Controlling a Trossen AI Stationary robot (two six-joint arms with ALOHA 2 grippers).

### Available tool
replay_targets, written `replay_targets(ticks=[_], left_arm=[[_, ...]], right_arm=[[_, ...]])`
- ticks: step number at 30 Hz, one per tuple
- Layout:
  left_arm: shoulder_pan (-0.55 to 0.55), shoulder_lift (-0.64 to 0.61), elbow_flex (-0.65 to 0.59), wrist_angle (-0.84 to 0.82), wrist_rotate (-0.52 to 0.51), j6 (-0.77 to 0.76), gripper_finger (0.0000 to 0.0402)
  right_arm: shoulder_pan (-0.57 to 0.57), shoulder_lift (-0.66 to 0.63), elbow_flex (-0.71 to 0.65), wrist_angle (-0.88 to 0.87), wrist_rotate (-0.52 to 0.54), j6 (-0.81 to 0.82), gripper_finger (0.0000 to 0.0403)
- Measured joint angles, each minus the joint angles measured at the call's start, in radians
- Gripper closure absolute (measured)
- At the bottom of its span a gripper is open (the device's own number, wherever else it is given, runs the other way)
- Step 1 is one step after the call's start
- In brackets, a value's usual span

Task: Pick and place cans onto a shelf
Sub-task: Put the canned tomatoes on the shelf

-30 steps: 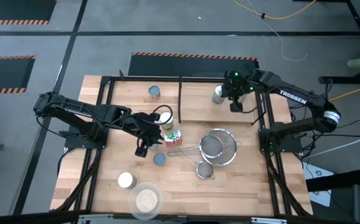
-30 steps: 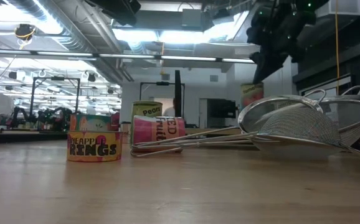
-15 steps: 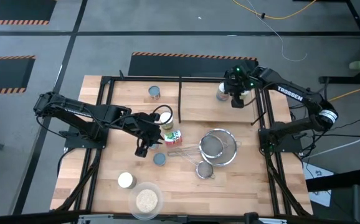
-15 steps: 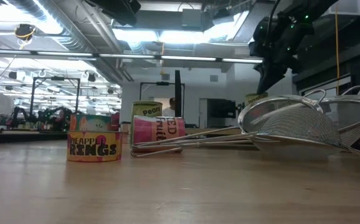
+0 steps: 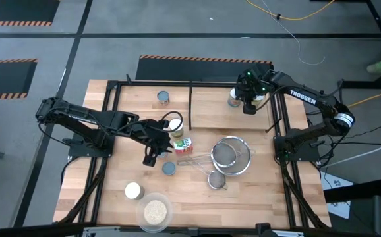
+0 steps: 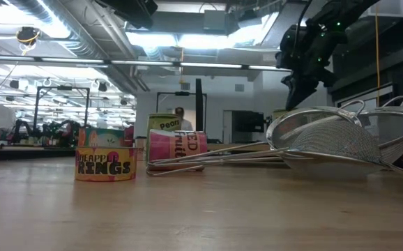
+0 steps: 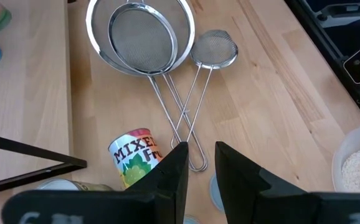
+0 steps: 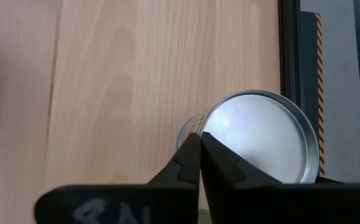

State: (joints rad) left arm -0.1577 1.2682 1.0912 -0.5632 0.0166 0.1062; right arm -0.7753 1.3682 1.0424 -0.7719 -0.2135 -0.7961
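Over the shelf's [image 5: 210,108] far right part, my right gripper [image 5: 241,103] is shut on a silver-topped can [image 5: 233,99]. My left gripper [image 5: 152,157] hangs open over the table's middle. Below and beyond it a fruit can [image 7: 133,163] lies on its side. More cans stand on the tabletop: one left of the shelf [image 5: 164,98], one by the shelf's near left corner [image 5: 176,127], a short blue-topped one [image 5: 169,168] and a cream-topped one [image 5: 133,191]. My right gripper [image 8: 200,138] has the can's top rim [image 8: 212,122] between its two fingers. One finger lies over the silver lid and the other against the outer wall. The fingers come slanting down from above. The can stands upright; I cannot tell if its base rests on the shelf.
Three wire strainers [image 5: 231,155] [image 5: 217,179] lie right of centre, their handles pointing toward the lying can. A clear dish of grains [image 5: 155,212] sits near the front edge. Black rails [image 5: 273,108] edge the shelf. A person shows far off in the room [image 6: 179,115].
My right gripper has sunk toward the shelf's far right part, carrying the can down with it. The can hung tilted a second ago and is now upright. The left arm has kept still.
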Motion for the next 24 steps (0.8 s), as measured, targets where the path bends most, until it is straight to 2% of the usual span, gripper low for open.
replay_targets(ticks=[5, 17, 24], left_arm=[[0.0, 0.0, 0.0, 0.0, 0.0, 0.0, 0.033], [0.0, 0.0, 0.0, 0.0, 0.0, -0.021, 0.033], [0.0, 0.0, 0.0, 0.0, 0.0, -0.026, 0.033]], right_arm=[[0.0, 0.0, 0.0, -0.001, 0.003, 0.001, 0.0374], [0.0, 0.0, 0.0, -0.003, 0.003, 0.001, 0.0368], [0.0, 0.001, 0.0, -0.004, 0.004, 0.001, 0.0332]])
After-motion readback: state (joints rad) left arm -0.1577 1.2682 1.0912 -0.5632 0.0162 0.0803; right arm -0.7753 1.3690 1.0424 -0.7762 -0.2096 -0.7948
